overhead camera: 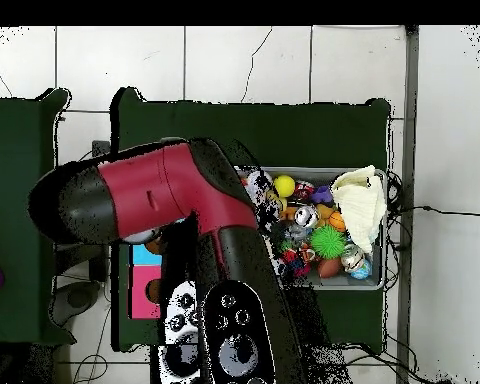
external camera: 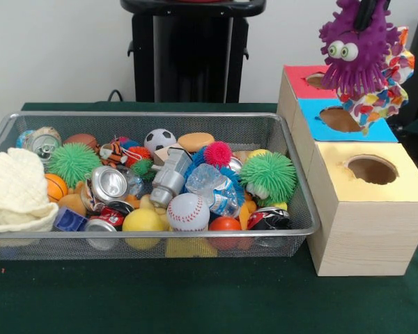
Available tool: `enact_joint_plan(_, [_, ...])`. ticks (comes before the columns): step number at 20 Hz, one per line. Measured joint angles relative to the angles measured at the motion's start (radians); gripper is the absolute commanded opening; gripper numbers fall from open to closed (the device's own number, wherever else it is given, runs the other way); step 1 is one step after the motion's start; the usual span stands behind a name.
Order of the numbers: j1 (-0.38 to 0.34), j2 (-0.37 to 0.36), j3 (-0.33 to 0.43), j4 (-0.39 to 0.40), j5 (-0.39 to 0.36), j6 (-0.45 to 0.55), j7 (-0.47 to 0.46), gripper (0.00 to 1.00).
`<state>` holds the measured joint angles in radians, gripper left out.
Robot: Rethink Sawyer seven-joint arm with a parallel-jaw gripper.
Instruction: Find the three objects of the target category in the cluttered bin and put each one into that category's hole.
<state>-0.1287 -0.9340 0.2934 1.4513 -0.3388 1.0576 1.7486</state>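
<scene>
Dangling at 12 o'clock over the blue hole (external camera: pixel 339 119), end effector (external camera: pixel 366 14) clamped on purple monster (external camera: pixel 355 49); trailing patterned cloth (external camera: pixel 384 94) could snag.

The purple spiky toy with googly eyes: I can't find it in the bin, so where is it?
In the front view, the purple spiky toy with googly eyes hangs at upper right, above the red-topped wooden box and blue-topped wooden box, outside the wire mesh bin.
</scene>
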Motion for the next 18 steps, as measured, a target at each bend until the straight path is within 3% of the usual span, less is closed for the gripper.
enact_joint_plan(18, [0.001, 0.043, -0.012, -0.001, 0.026, -0.031, 0.0, 0.0])
